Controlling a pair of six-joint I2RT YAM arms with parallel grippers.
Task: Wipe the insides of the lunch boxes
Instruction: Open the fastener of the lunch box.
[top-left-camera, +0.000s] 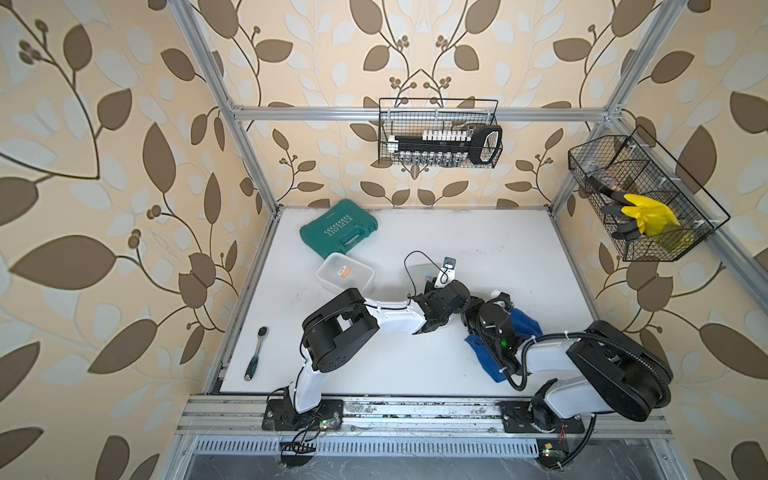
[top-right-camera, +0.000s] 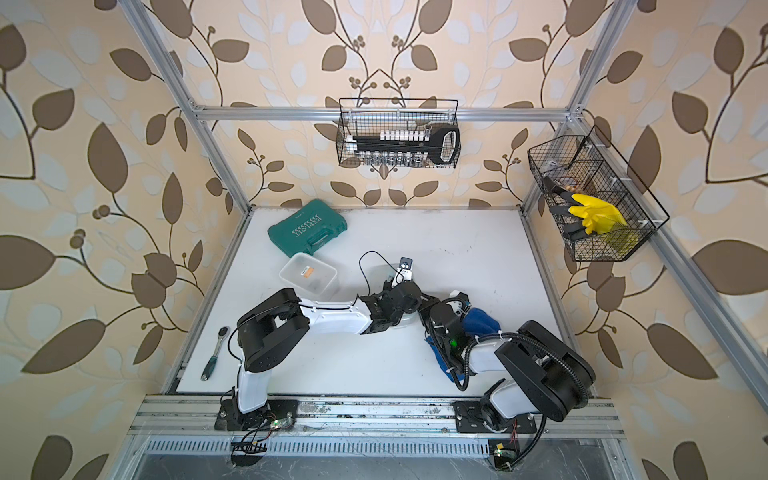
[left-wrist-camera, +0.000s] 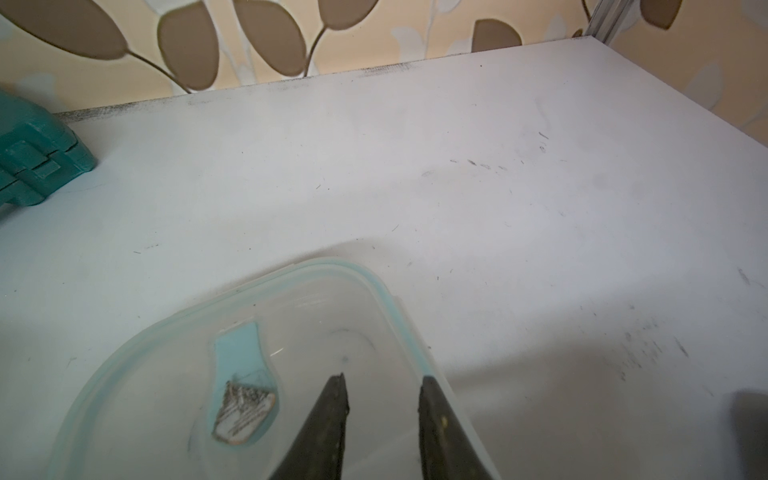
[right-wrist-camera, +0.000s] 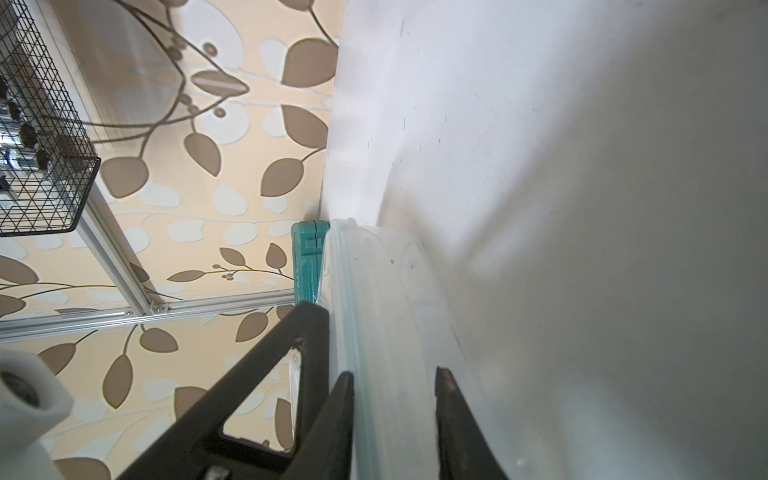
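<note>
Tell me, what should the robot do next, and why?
Probably the right gripper should leave the box rim and fetch the cloth. It and the left gripper both straddle that rim, while the cloth lies unheld under the right arm.

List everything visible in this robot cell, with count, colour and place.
tool case: one, green, table's back left
lunch box: one, clear, beside the tool case
blue-rimmed lunch box: one, clear, mid-table
cloth: one, blue, under the right arm
ratchet wrench: one, silver with green grip, front left
back basket: one, black wire, back rail, holds socket set
side basket: one, black wire, right frame, holds yellow glove
table: one, white
left gripper, right gripper: two, black, fingers astride the blue-rimmed lunch box's rim
</note>
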